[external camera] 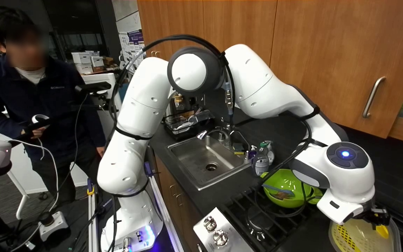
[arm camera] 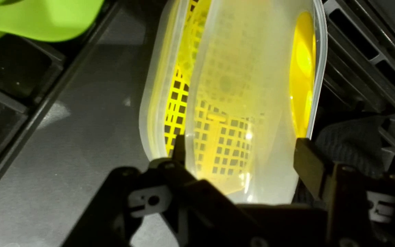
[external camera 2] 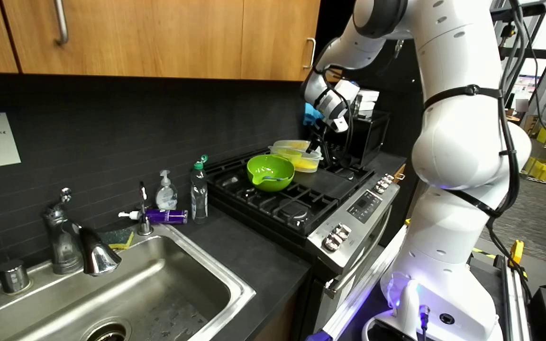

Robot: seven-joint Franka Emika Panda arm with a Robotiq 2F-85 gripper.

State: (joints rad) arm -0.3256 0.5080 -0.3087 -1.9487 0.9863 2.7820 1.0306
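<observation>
Gas stove (external camera 2: 360, 208) and dark countertop (external camera 2: 259, 260) are sharing the load here. Green bowl's (external camera 2: 270, 163) parked on the black grates (external camera 2: 277, 202), and near it some translucent tubs (arm camera: 276, 164) sit toward the back, over the flat dark plate (arm camera: 105, 137). Counter's got a steel sink (external camera 2: 159, 293) set in, sponge (external camera 2: 122, 243) at the basin's back edge, purple bottle (external camera 2: 166, 217) flopped on its side, plus a white-pump bottle (external camera 2: 166, 195) and a green-capped bottle (external camera 2: 199, 194), both upright. In an exterior view, there's a pretty loaded dish rack (external camera: 180, 135) past the sink.
</observation>
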